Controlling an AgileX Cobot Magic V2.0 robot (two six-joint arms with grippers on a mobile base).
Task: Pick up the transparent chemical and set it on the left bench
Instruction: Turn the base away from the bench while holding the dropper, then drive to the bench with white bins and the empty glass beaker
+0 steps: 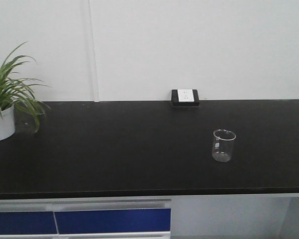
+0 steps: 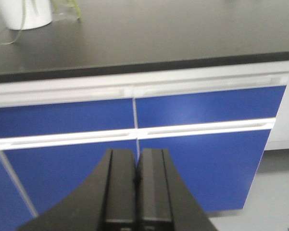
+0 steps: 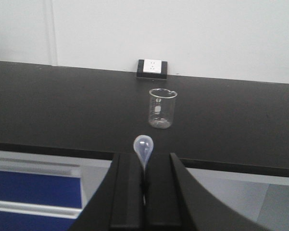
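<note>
**Carry stage of the transfer: the grasp is made, the placement not yet done.**

The black benchtop [image 1: 114,149], matte and flat, runs along a white wall [image 1: 189,45] ahead of both sets of jaws. It carries a wall socket, so it is judged not to be the left bench, which appears in no view.

Below the benchtop edge, straight ahead of the left jaws, are smooth blue drawer fronts [image 2: 197,106] with white strip handles. A potted plant [image 1: 10,89], long narrow green leaves in a round white pot, stands far to the left of the jaws.

The beaker [image 3: 162,108] is clear glass, cylindrical, with a pouring lip and a printed scale. It stands upright and apparently empty, ahead of the right jaws and well apart from them. The socket [image 3: 152,68], a white face in a black surround, lies beyond the beaker at the foot of the wall.

- **Left gripper** [image 2: 136,163]: dark, flat-faced jaws pressed flush together, nothing between them.
- **Right gripper** [image 3: 144,166]: jaws narrowed onto the stem of the transparent chemical [image 3: 143,146], a thin, clear, faintly bluish plastic pipette. Its rounded bulb stands just above the jaw tips. The stem and tip are hidden between and below them.

**Next move, as judged:** swing toward the left bench with the hold unchanged. The pipette looks light, thin-walled and slick, so it could slip or flex under a sharp turn. A bare patch of bench should lie under the jaws before they part.
</note>
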